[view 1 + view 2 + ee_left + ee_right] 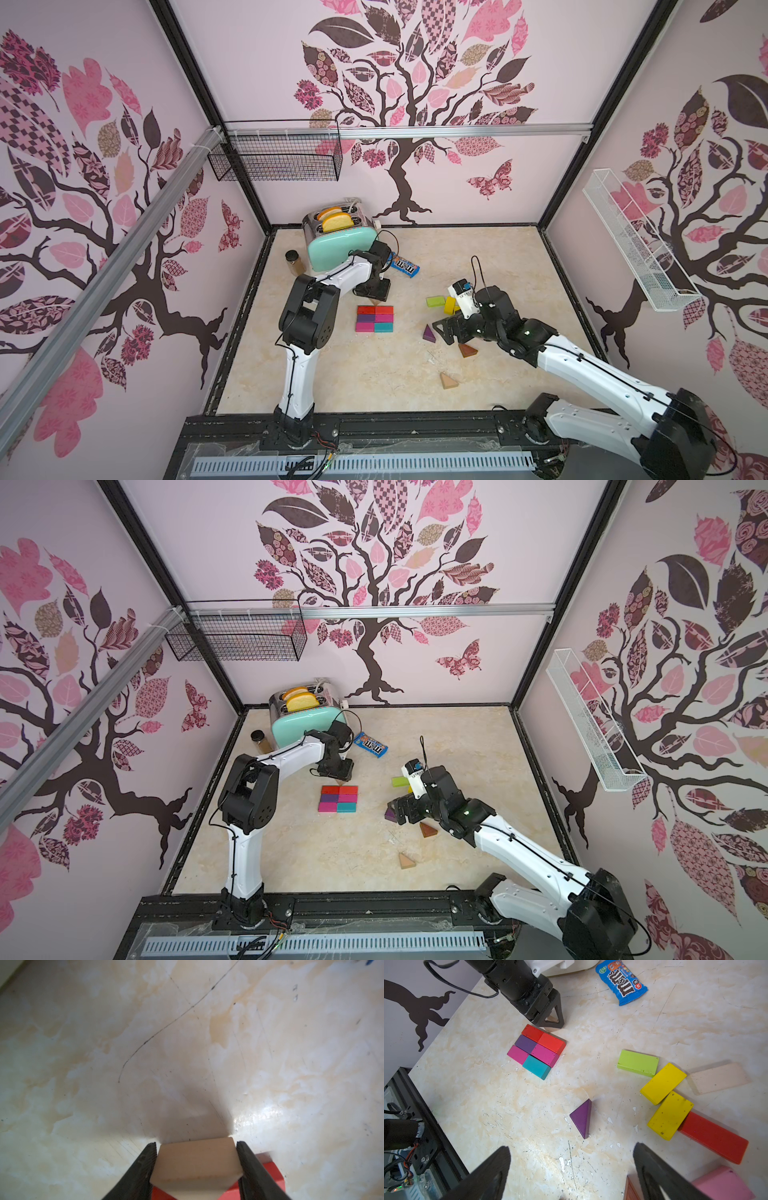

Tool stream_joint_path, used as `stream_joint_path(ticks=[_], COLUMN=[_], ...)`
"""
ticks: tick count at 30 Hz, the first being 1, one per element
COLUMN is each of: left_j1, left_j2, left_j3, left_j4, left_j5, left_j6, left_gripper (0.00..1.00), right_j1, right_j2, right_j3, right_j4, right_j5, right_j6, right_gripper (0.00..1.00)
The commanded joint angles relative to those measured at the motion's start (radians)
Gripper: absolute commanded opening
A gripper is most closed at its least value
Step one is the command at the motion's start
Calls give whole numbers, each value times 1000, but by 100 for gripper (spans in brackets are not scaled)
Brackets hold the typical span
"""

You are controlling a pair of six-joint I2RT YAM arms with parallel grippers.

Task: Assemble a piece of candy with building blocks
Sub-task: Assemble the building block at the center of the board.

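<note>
So we're at the wrapper-end step, as far as we can judge. The candy body is already laid out on the marble-look tabletop. It's a flat rectangle of six painted wooden blocks, two red, one purple, two magenta and one teal, all pushed together. Our left gripper is partly closed, with its jaws clamped on either side of a pale tan wooden triangle block. It's holding the block right at the far red edge of that rectangle. We can't tell from these views whether the triangle is down on the table or just above it.

Our right gripper is spread wide with nothing in it. It hovers near the purple wooden triangle, which lies well apart from the body.

Next, we reckon: set the tan piece flush against the red blocks and let go without nudging them. Then a triangle needs to go to the magenta-and-teal end.
</note>
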Motion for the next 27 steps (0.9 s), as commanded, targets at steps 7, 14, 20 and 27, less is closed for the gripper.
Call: stream_joint_path(ticks=[7,14,20,27], left_j1=[-11,-12,-12,-11], left_j2=[30,17,14,8], left_j3=[-19,-31,-9,25], left_j4=[-5,-4,-18,-38], left_j5=[26,16,19,42], left_j6=[-11,-13,-14,-23], left_gripper=[49,51,56,66], right_j1=[-12,-14,-15,-14], right_j2=[-24,-24,-27,-31], right_j3=[22,29,35,42], right_j4=[12,9,-1,-11], right_j5=[6,5,8,13], right_j6=[-7,-10,-12,-16], right_gripper=[95,95,95,95])
